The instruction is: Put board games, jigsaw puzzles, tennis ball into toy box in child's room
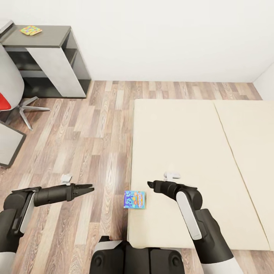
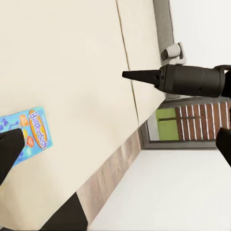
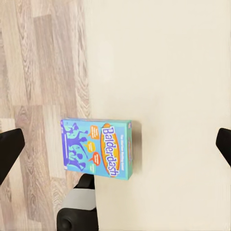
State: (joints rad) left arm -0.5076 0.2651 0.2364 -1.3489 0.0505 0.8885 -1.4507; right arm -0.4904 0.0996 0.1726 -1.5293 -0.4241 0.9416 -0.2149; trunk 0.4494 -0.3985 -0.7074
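A small blue board game box (image 1: 134, 199) lettered Balderdash lies at the left edge of the bed's beige mattress (image 1: 182, 144), near its front corner. My right gripper (image 1: 150, 185) hovers open just right of it, with the box (image 3: 98, 148) between its spread fingers but below them. My left gripper (image 1: 86, 189) is open over the wood floor, left of the box (image 2: 29, 132), pointing at it. One jigsaw puzzle (image 1: 31, 30) lies on the table (image 1: 49, 38) at the far left. A light-grey rim (image 1: 5, 26) beside it is cut by the frame edge.
A swivel chair (image 1: 9, 87) with a red seat stands by the table at the left. Open wood floor (image 1: 95, 129) lies between table and bed. A white wall runs behind both.
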